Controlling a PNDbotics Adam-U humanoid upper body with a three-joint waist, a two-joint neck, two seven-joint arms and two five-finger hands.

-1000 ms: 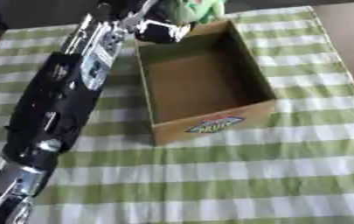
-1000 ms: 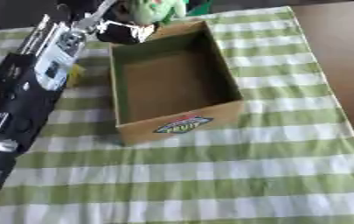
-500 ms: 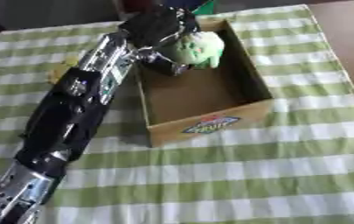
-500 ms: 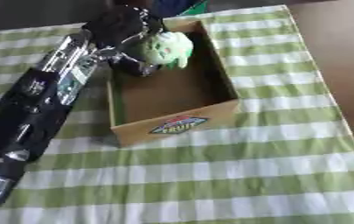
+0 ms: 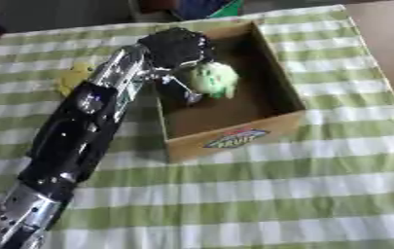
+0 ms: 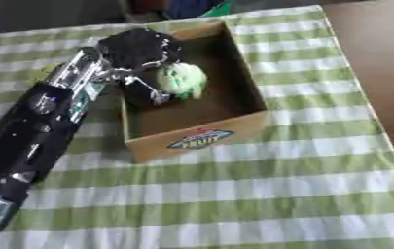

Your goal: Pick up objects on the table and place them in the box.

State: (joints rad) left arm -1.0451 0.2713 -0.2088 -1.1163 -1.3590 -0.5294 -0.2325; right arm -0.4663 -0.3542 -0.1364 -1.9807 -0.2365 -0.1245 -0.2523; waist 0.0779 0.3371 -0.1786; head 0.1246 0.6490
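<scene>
The left hand [image 5: 179,48] holds one green toy [image 5: 214,80] over one box [image 5: 277,121]. One yellow thing [image 5: 74,78] lies left of the box, on the worktop [image 5: 277,194].

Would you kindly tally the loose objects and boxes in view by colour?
Green object, held by the left hand over the box: 1
Yellow object on the cloth: 1
Brown box: 1
Total: 3

Even, soft daylight, no glare; both views are blurred, edges softest, shadows faint.
</scene>
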